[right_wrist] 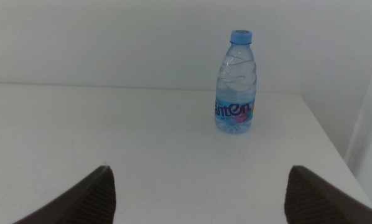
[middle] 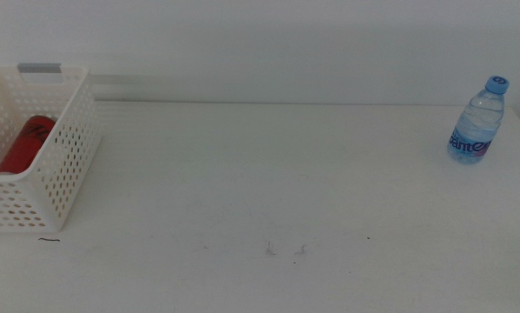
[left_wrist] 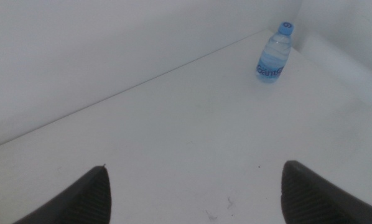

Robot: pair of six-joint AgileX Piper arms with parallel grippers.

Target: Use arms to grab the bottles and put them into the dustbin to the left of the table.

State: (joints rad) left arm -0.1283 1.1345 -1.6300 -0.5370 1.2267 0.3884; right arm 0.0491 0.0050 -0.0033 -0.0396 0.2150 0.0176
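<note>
Across the wide plain white surface (middle: 269,174): a few small dark scuff marks (middle: 286,250) near the front edge, otherwise flat white, backed by a plain white wall (middle: 269,43).

At the surface's left end sits the white rectangular perforated plastic basket (middle: 69,148) with a grey handle (middle: 41,67) on its far rim. A red soda can (middle: 23,144) lies tilted inside it, partly hidden by the basket wall.

At the far right corner stands the small clear plastic water bottle (middle: 478,121), upright, blue cap (middle: 497,83) on, blue label around the lower body. Nothing stands near it or between it and either arm.

Neither arm shows in the middle view. Left gripper (left_wrist: 192,193): dark fingers (left_wrist: 80,199) spread wide, nothing between them, above bare surface with the bottle well apart, far ahead. Right gripper (right_wrist: 198,193): fingers (right_wrist: 326,196) also spread wide, holding nothing, bottle ahead of it and closer than to the left one.
</note>
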